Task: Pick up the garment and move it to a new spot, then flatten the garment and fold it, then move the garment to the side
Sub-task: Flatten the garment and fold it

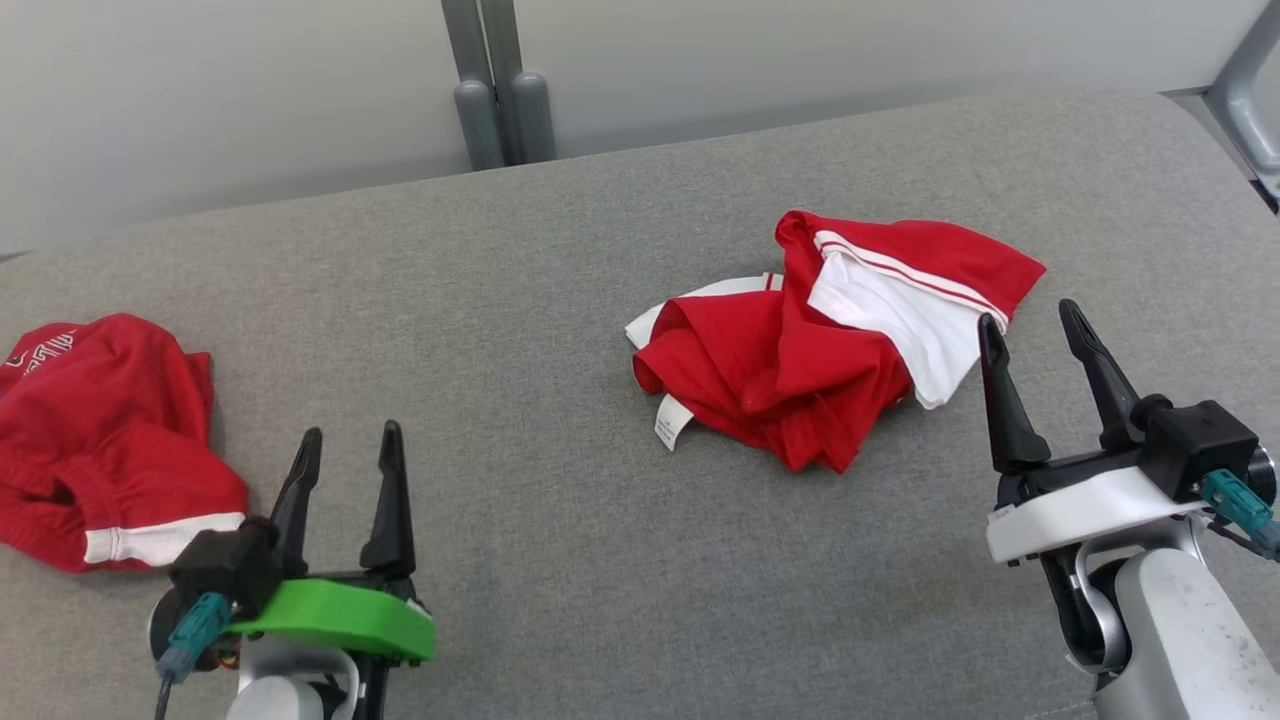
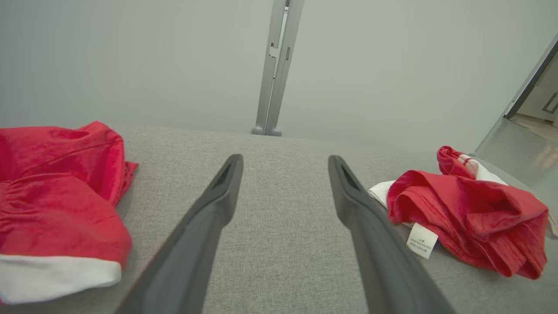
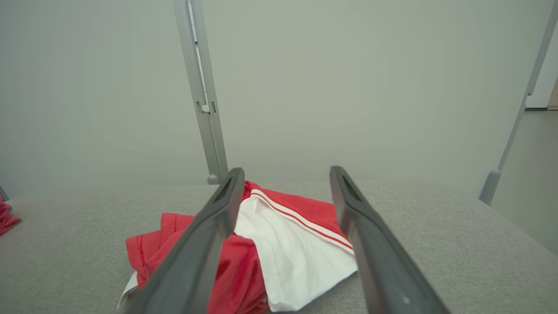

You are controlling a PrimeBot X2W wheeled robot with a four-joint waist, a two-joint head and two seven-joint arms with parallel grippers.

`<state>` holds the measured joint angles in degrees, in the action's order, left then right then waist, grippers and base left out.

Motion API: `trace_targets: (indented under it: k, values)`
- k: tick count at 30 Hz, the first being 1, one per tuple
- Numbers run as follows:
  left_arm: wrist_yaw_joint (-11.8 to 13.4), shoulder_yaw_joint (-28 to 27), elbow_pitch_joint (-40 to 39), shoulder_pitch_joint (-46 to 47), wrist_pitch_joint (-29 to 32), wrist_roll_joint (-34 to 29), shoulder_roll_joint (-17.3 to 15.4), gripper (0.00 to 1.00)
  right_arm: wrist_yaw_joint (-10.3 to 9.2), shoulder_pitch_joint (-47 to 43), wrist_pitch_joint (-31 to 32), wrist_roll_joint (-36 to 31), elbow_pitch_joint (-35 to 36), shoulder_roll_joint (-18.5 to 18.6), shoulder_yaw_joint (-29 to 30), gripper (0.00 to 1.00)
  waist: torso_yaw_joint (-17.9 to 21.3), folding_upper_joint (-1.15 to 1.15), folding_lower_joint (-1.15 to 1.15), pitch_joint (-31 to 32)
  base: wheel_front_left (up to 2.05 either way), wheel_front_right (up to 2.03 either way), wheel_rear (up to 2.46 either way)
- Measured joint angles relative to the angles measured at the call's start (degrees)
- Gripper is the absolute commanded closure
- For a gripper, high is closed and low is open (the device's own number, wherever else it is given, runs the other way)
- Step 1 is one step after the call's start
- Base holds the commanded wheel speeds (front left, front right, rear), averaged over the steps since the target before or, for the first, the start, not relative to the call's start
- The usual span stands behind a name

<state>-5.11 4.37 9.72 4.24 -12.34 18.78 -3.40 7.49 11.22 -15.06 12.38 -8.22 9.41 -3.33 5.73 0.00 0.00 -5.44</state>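
Grippers sit nearest, both empty with fingers spread wide: the left gripper low at the left, the right gripper at the right, its tips just beside the crumpled garment; whether they touch it is unclear. That red and white garment lies bunched in a heap on the grey table, right of centre, with a white label sticking out at its near edge. A second red garment lies just beside the left gripper. Beyond, grey posts stand at the far edge.

Likely risks: pinching one loose layer could let the heap trail or slip. Grabbing several layers would leave it bunched for flattening. The left arm could snag the second garment.
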Motion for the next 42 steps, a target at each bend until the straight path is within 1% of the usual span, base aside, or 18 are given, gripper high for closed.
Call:
trace_targets:
  k: [2,4,5,7,9,10,13,14,17,20,23,26,28,29,31,32,37,42]
  values:
    - [-0.52,1.88,0.27,1.53,2.69,0.14,-0.04,0.00,0.00,0.50,0.00,0.10,-0.02,-0.07,-0.34,0.00,0.75,0.00,0.00,-0.18,0.00,0.00,0.00]
    - [-1.26,4.79,1.44,3.67,6.73,1.22,-0.01,0.00,0.00,1.30,0.00,0.21,-0.10,-0.02,-0.76,0.00,1.44,0.00,0.00,-0.50,0.00,0.00,0.00]
    - [-1.53,5.80,2.14,4.53,8.71,2.56,0.07,0.00,0.00,1.68,0.00,0.29,-0.20,-0.01,-0.96,0.00,1.72,0.00,0.00,-0.66,0.00,0.00,0.00]
    - [-1.99,9.38,4.22,6.90,14.80,7.00,0.02,0.00,0.00,2.65,0.00,0.45,-0.42,0.00,-1.62,0.00,2.54,0.00,0.00,-1.11,0.00,0.00,0.00]
    - [-2.13,12.00,5.08,8.81,18.26,8.35,-0.24,0.00,0.00,3.29,0.00,0.55,-0.40,-0.09,-2.09,0.00,3.20,0.00,0.00,-1.46,0.00,0.00,0.00]
    - [-2.16,13.67,5.39,10.39,20.33,11.02,-0.26,0.00,0.00,3.58,0.00,0.55,-0.36,-0.12,-2.20,0.00,3.71,0.00,0.00,-1.79,0.00,0.00,0.00]
    - [-2.20,17.30,6.59,13.54,24.21,15.64,-1.05,0.00,0.00,4.32,0.00,0.55,-0.25,-0.56,-2.82,0.00,5.04,0.00,0.00,-2.68,0.00,0.00,0.00]
    - [-2.20,18.02,7.45,14.40,25.16,17.22,-1.56,0.00,0.00,4.61,0.00,0.56,-0.18,-0.74,-3.05,0.00,5.56,0.00,0.00,-3.02,0.00,0.00,0.00]
    - [-2.20,19.05,10.47,17.27,27.10,18.94,-3.22,0.00,0.00,5.30,0.00,0.63,-0.11,-1.07,-3.07,0.00,7.09,0.00,0.00,-4.20,0.00,0.00,0.00]
    - [-2.20,20.19,13.32,19.94,29.48,22.86,-3.01,0.00,0.00,5.70,0.00,0.74,-0.02,-1.31,-2.74,0.00,8.63,0.00,0.00,-5.48,0.00,0.00,0.00]
    - [-2.20,21.65,15.39,22.71,30.28,25.74,-2.70,0.00,0.00,6.02,0.00,0.74,0.12,-1.69,-2.90,0.00,10.14,0.00,0.00,-6.71,0.00,0.00,0.00]
    - [-2.20,22.69,16.99,25.50,29.65,28.30,-2.47,0.00,0.00,6.60,0.00,0.81,0.11,-2.01,-3.05,0.00,11.42,0.00,0.00,-7.84,0.00,0.00,0.00]
    - [-2.20,23.40,18.55,27.21,28.67,28.66,-2.46,0.00,0.00,6.77,0.00,0.88,-0.07,-2.03,-3.24,0.00,12.01,0.00,0.00,-8.49,0.00,0.00,0.00]
    - [-2.20,23.76,19.60,28.06,28.13,28.95,-2.46,0.04,0.00,6.80,0.00,0.90,-0.22,-2.05,-3.47,0.00,12.27,0.00,0.00,-8.83,0.00,0.00,0.00]
    - [-2.20,24.40,21.91,29.49,26.75,29.85,-2.47,0.75,0.00,7.14,0.00,0.90,-0.48,-2.16,-3.96,0.00,12.63,0.00,0.00,-9.36,0.00,0.00,0.00]
    - [-2.20,24.74,22.70,29.98,26.09,29.91,-2.53,1.00,0.00,7.39,0.00,0.90,-0.51,-2.21,-4.12,0.00,12.70,0.00,0.00,-9.51,0.00,0.00,0.00]
    - [-2.20,26.70,26.52,31.37,23.90,31.03,-2.50,1.00,0.00,7.79,0.00,0.74,-0.63,-2.04,-4.03,0.00,11.71,0.00,0.00,-9.56,0.00,0.00,0.00]
    - [-2.20,28.95,25.83,31.34,22.75,34.01,-2.47,1.00,0.00,7.75,0.00,0.57,-0.63,-1.85,-3.82,0.00,9.78,0.00,0.00,-8.93,0.00,0.00,0.00]
